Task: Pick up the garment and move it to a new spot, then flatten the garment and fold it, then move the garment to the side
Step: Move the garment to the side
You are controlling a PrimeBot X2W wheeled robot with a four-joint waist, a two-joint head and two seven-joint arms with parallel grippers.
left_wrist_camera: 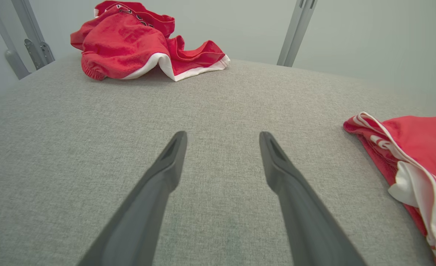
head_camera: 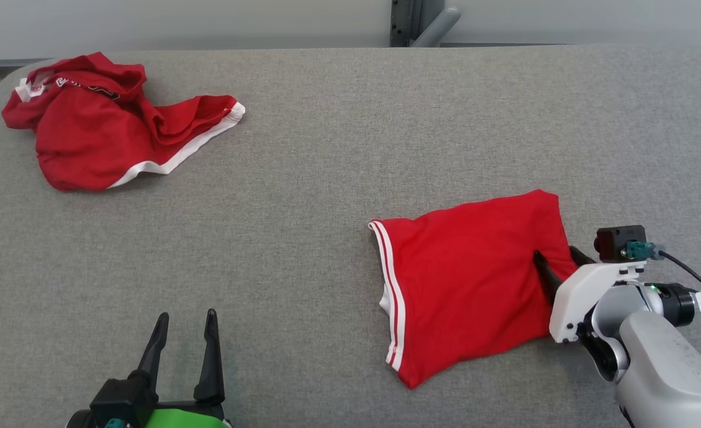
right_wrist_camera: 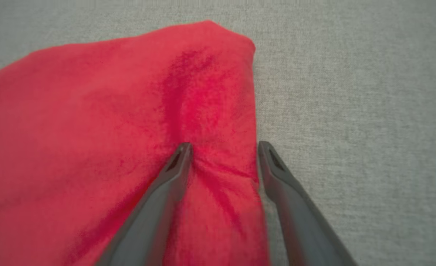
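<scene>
The garment (head_camera: 463,279) is red with white stripes along its left hem and lies folded into a rough rectangle right of the table's middle. My right gripper (head_camera: 555,254) is open at its right edge. In the right wrist view the garment (right_wrist_camera: 92,122) has a ridge of cloth bunched between the fingers of this gripper (right_wrist_camera: 225,146): the left finger presses on the fabric, the right one sits just off the edge on the table. My left gripper (head_camera: 186,316) is open over bare table near the front edge. The left wrist view shows that gripper (left_wrist_camera: 223,135) holding nothing, with the garment's (left_wrist_camera: 417,147) striped hem to its right.
A second red garment (head_camera: 100,125) with white trim lies crumpled at the far left corner, also visible as a heap (left_wrist_camera: 129,44) in the left wrist view. The grey fabric table (head_camera: 326,178) ends at a wall behind, where a metal post (head_camera: 409,21) stands.
</scene>
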